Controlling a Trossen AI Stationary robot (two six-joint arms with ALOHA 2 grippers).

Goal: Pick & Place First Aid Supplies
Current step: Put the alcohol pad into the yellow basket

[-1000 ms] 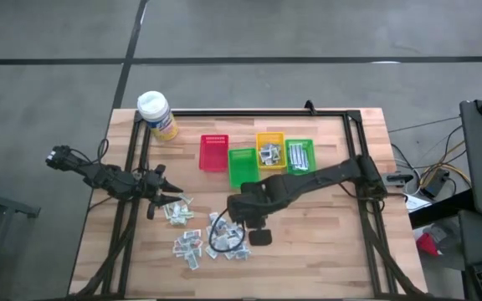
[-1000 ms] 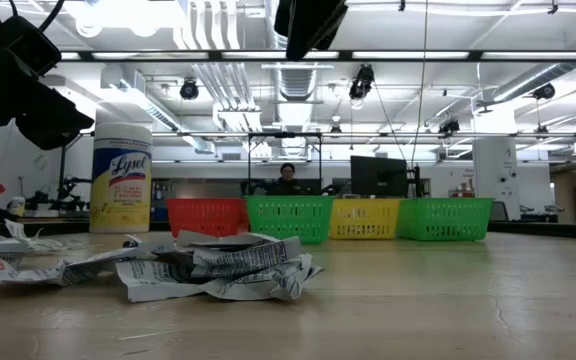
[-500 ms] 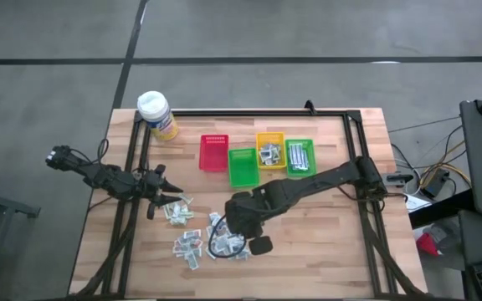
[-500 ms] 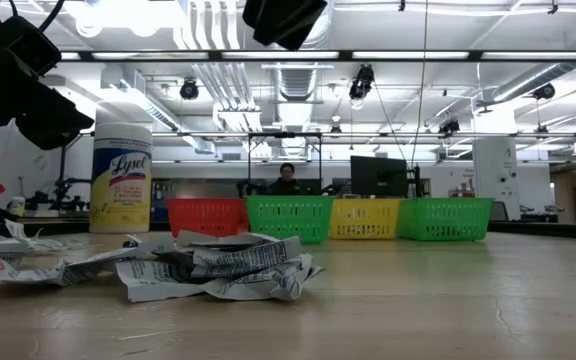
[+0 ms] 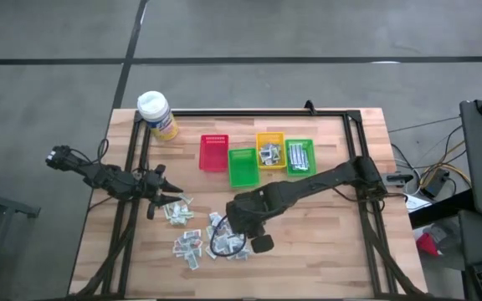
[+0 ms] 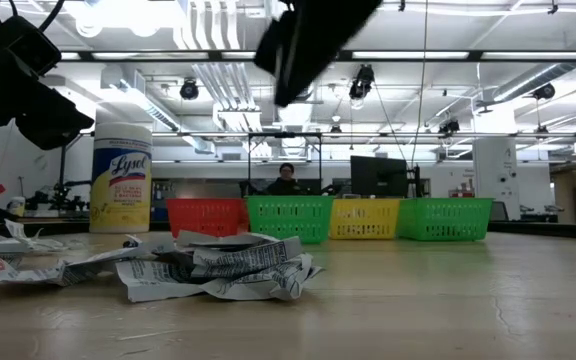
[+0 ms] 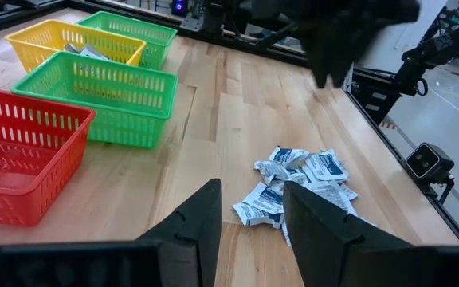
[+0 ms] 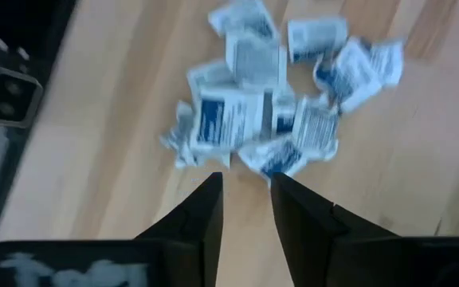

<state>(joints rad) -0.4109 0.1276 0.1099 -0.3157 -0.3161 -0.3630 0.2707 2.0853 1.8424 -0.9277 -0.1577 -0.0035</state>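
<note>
Right tool (image 8: 245,191) lowered over packets (image 8: 273,104), parted, empty.

Whole tabletop (image 5: 325,242) being viewed from straight overhead, low view being taken level from its surface, packets (image 8: 269,119) being looked down on closely, bins (image 7: 94,88) being shared.

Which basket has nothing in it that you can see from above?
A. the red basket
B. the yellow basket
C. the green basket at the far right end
A. In the high view the red basket shows only its bare floor, while the yellow basket and the green basket at the right end both hold packets.
</note>
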